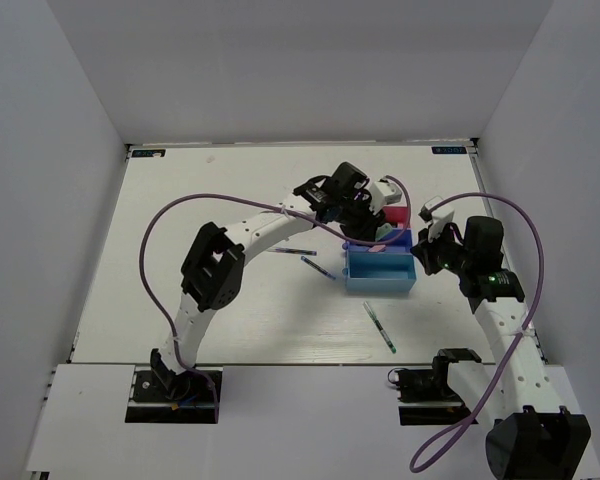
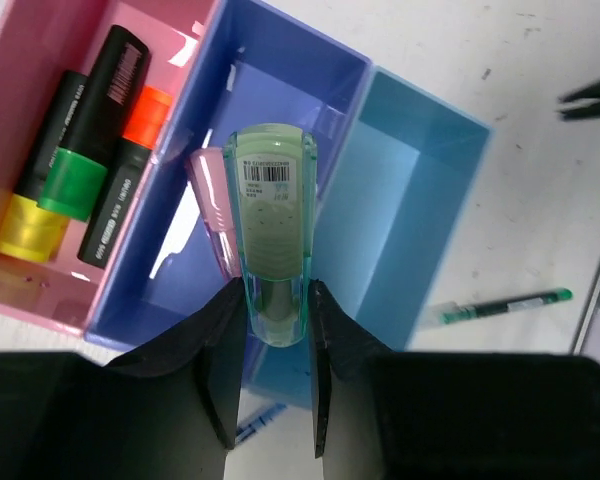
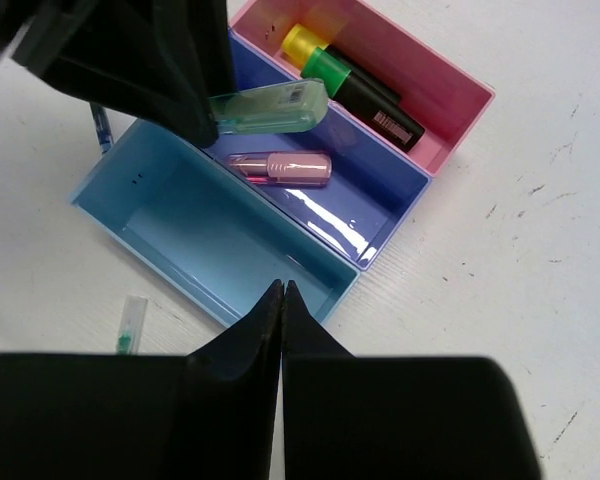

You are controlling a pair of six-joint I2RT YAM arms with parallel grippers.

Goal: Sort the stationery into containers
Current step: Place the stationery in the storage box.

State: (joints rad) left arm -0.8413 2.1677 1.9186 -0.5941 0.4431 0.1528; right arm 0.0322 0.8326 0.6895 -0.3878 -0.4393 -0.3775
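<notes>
My left gripper [image 2: 277, 310] is shut on a pale green highlighter [image 2: 272, 220] and holds it above the purple-blue tray [image 2: 270, 90], seen also in the right wrist view [image 3: 270, 108]. A pink highlighter [image 3: 280, 167] lies in that tray. The pink tray [image 2: 40, 60] holds a green highlighter with black cap [image 2: 90, 130], an orange one [image 2: 130, 170] and a yellow one [image 2: 25, 225]. The light blue tray [image 3: 200, 240] holds nothing. A green-ended pen [image 1: 380, 327] and two blue-ended pens [image 1: 317, 267] lie on the table. My right gripper [image 3: 282, 290] is shut and empty beside the light blue tray.
White walls enclose the table [image 1: 230, 310] on the left, back and right. Purple cables [image 1: 180, 215] loop over both arms. The trays [image 1: 380, 272] sit right of centre, between the two grippers.
</notes>
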